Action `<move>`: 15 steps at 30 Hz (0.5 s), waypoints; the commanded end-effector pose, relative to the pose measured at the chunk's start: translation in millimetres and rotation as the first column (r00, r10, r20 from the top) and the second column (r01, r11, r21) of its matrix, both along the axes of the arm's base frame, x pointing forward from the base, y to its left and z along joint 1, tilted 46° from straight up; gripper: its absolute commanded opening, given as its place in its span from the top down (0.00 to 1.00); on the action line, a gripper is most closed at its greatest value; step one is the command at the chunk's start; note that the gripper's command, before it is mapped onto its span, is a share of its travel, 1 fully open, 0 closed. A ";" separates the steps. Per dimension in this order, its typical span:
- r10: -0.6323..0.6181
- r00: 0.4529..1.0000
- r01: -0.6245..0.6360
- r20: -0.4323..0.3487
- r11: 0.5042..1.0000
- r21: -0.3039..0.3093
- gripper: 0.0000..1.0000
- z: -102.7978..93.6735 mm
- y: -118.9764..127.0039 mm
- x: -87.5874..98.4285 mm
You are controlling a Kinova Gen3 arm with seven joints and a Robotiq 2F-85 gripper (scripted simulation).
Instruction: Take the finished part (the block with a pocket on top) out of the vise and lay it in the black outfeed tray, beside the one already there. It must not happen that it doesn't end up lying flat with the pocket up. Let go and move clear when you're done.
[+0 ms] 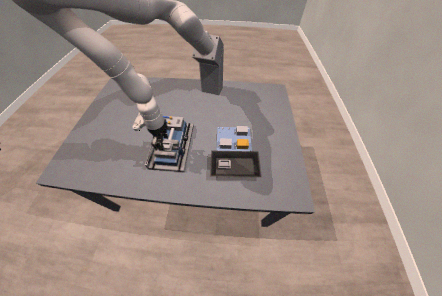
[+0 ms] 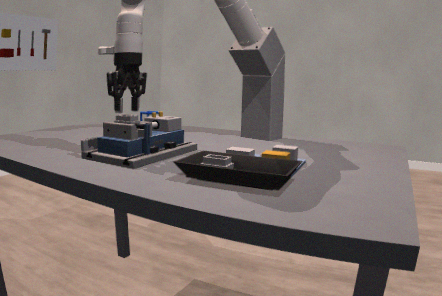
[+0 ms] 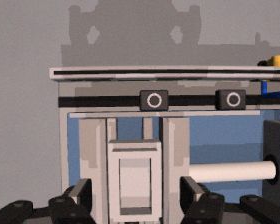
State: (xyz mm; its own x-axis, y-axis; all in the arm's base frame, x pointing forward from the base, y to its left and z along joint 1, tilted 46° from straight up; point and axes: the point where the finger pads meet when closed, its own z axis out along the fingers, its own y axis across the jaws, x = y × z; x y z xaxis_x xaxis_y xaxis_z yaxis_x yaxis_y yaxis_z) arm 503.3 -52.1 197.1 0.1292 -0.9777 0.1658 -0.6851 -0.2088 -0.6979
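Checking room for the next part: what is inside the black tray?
One pocketed block lies at the tray's left end; the floor right of it shows bare. The near wall hides part of the floor in the exterior view.

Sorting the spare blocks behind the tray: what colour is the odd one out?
Orange-yellow block; the others are pale grey. The top view shows it best.

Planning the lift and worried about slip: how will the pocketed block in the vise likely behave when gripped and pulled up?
The pocketed block looks rigid and squared, so it should not flex between the fingers. Its flat, smooth-looking sides may be somewhat slippery. Seated between the vise jaws, it may resist or bind if pulled up tilted. The open tool hangs above it.
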 end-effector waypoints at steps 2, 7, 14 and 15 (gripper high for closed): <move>0.000 1.000 0.000 0.001 1.000 -0.001 0.33 0.5 -0.1 0.0; 0.000 1.000 0.000 0.001 1.000 -0.001 0.33 0.4 -0.1 0.0; 0.000 1.000 0.000 0.001 1.000 -0.001 0.33 -0.2 -0.1 0.7; 0.000 1.000 0.000 0.001 1.000 -0.001 0.33 -0.3 -0.1 0.8</move>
